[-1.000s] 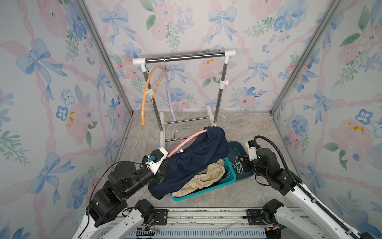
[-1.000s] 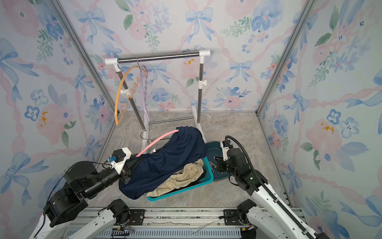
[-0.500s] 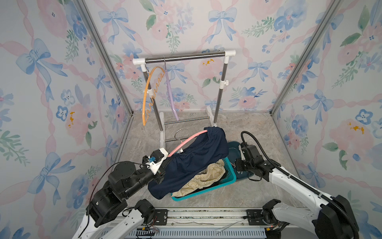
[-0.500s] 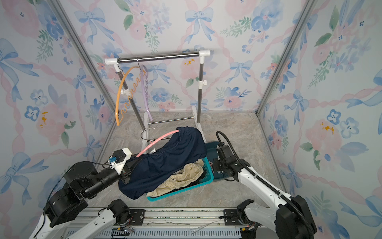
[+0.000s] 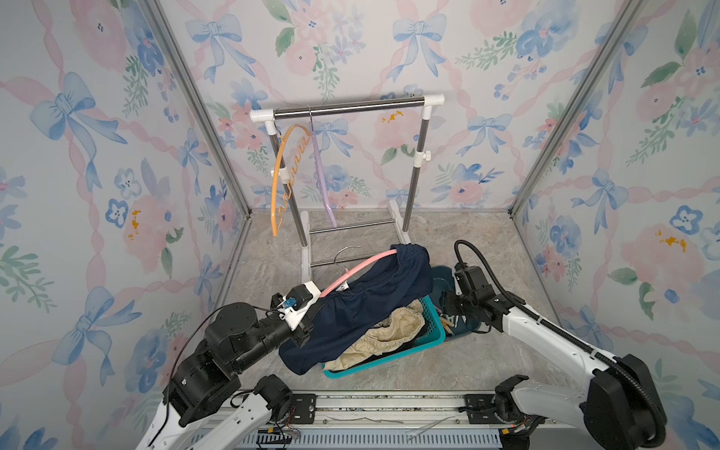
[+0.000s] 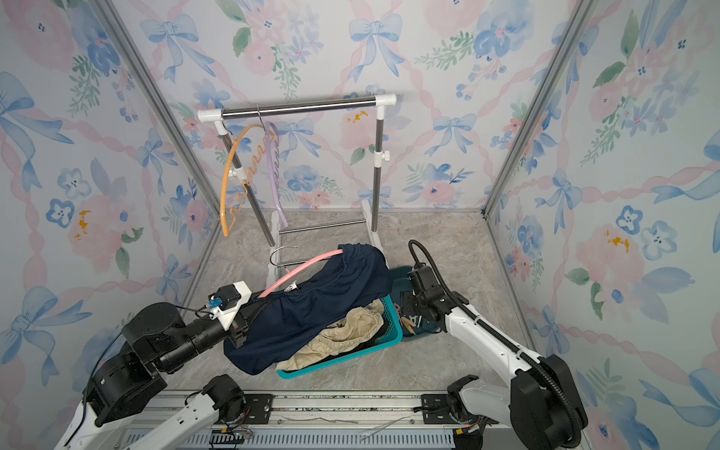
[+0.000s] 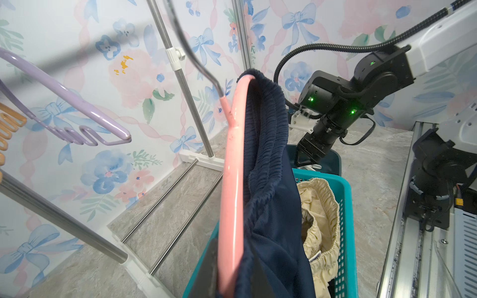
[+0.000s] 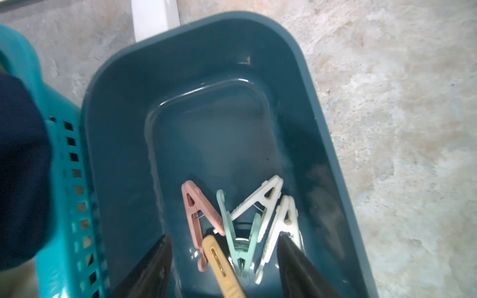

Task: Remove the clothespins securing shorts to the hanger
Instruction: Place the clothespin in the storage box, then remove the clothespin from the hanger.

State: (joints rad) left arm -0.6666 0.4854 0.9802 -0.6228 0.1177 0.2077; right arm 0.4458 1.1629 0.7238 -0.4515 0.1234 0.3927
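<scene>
Right pincer [image 8: 223,240] just sprung apart: mustard plastic clothespin [image 8: 222,268] released beneath it into dark teal plastic tub [image 8: 116,129], so that pin is done. Left pincer [image 7: 231,278] clamped on pink plastic hanger [image 7: 232,180].

The hanger [image 7: 231,180] is pink, the basket [image 5: 389,360] teal, the bin [image 8: 206,64] dark teal. There are navy shorts [image 5: 370,307] and cream shorts [image 5: 397,327]. The clothespins [image 8: 228,224] are pink, mint, white, ochre.

Five clothespins [image 8: 227,222] are seen lying in a dark teal tub [image 8: 124,103], flanked by spread black fingers [image 8: 154,268]; a turquoise basket [image 8: 64,206] adjoins.
</scene>
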